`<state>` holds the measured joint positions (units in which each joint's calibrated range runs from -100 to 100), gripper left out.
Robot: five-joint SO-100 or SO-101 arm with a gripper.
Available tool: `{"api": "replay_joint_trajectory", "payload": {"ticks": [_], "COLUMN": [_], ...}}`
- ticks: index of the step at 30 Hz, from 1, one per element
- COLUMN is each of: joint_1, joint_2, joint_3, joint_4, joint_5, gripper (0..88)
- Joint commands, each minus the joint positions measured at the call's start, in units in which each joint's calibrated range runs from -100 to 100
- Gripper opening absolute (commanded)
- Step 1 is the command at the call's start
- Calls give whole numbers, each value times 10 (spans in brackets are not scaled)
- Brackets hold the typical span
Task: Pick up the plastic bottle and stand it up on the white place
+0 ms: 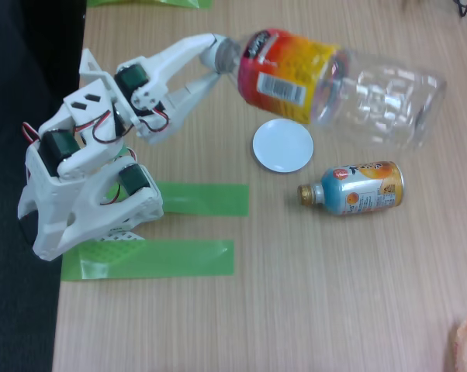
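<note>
In the fixed view, the plastic bottle (350,85) is long and clear, with a pink-orange-yellow label band and a white cap at its left end. It is held off the table, lying roughly sideways with its base pointing right. My white gripper (218,58) is shut on the bottle's neck and cap. The white place (282,145), a small round plate, lies flat on the wooden table just below the bottle's label, with nothing on it.
A shorter gold-capped bottle (356,188) with a blue-and-orange label lies on its side right of the plate. Two green tape strips (198,199) (152,259) sit near the arm's base (86,201). The table's left edge borders a dark area.
</note>
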<state>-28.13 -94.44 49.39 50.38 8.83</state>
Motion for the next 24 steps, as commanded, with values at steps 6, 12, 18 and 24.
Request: {"api": "replay_joint_trajectory", "payload": {"ticks": [6,12,18,24], "joint_1": [-3,-45,-197,-217], "joint_2": [11,11,11,11], "joint_3": [-120,-168,-220,-233], "joint_4": [161,237,232,234], "joint_5": [-147,-220,-233,-262], "gripper": [117,117,117,117]}}
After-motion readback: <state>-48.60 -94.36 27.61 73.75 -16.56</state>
